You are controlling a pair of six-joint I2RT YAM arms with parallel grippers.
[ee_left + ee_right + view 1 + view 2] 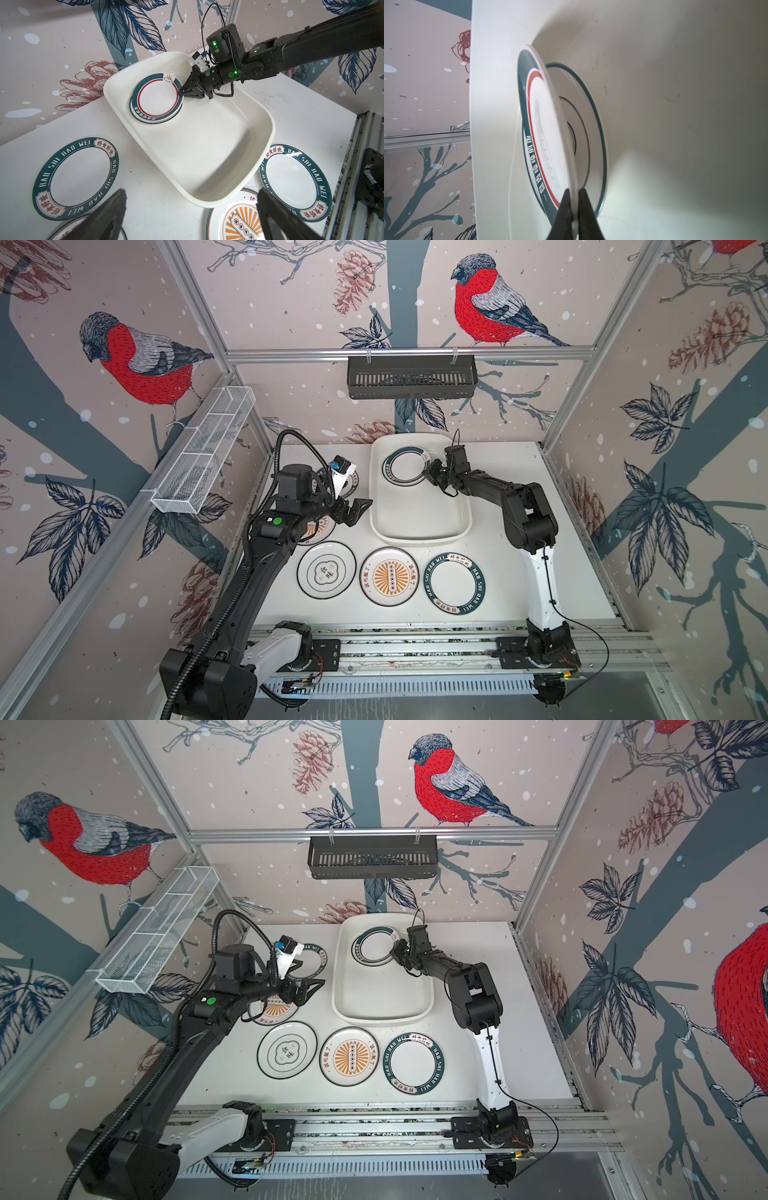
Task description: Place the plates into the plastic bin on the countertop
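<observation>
The white plastic bin (pixel 419 514) (pixel 197 149) lies at the back of the countertop (pixel 577 564). In its far end sits a plate with a teal and red rim (pixel 405 468) (pixel 158 97) (pixel 546 133), slightly tilted. My right gripper (pixel 430 476) (pixel 574 190) is shut on that plate's near rim. Left of the bin my left gripper (pixel 360 512) (pixel 192 193) hovers open and empty over a sunburst plate (pixel 318 531). A lettered plate (pixel 353 485) is partly hidden behind that wrist. In front of the bin lie a cloud-emblem plate (pixel 326 570), a sunburst plate (pixel 389 576) and a teal-lettered plate (pixel 454 584).
A black slatted basket (pixel 411 377) hangs on the back rail. A white wire-mesh basket (pixel 203 456) runs along the left wall. Both arm bases stand on the metal track (pixel 415 649) at the front edge. Patterned walls close in three sides.
</observation>
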